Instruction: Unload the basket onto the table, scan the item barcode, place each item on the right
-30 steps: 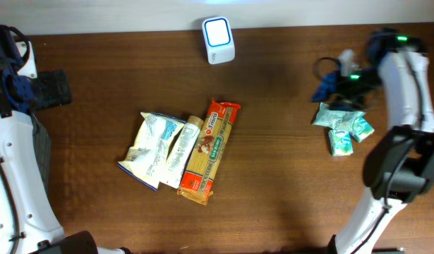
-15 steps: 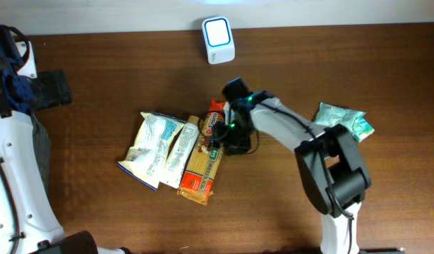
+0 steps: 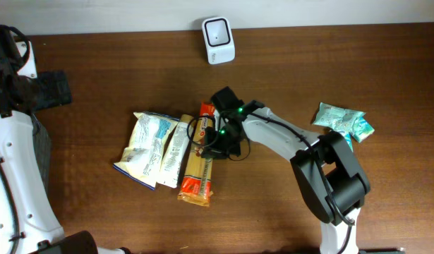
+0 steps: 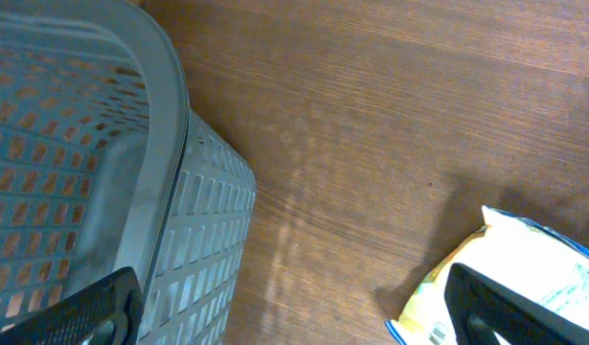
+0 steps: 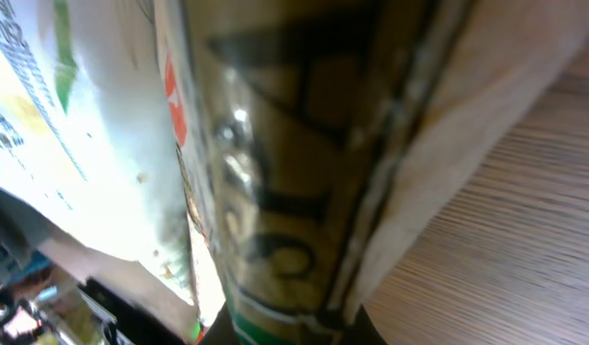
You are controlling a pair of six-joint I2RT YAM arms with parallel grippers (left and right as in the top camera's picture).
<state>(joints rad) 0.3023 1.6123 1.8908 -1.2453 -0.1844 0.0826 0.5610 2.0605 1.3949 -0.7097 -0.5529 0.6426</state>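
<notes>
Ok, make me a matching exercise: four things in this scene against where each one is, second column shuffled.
Things:
1 scanner
2 pasta pack
3 teal pouches
4 grey basket

Places:
a right side of the table
b mid-table, gripped by the right tool
c far edge, middle
d left part of the left wrist view

Pairs: 1-c, 2-b, 3-a, 4-d

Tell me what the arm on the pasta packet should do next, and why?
Probably lift the pasta packet off the table: the right gripper looks closed on it, yet it lies flat beside the snack bags, far from the scanner.
</notes>
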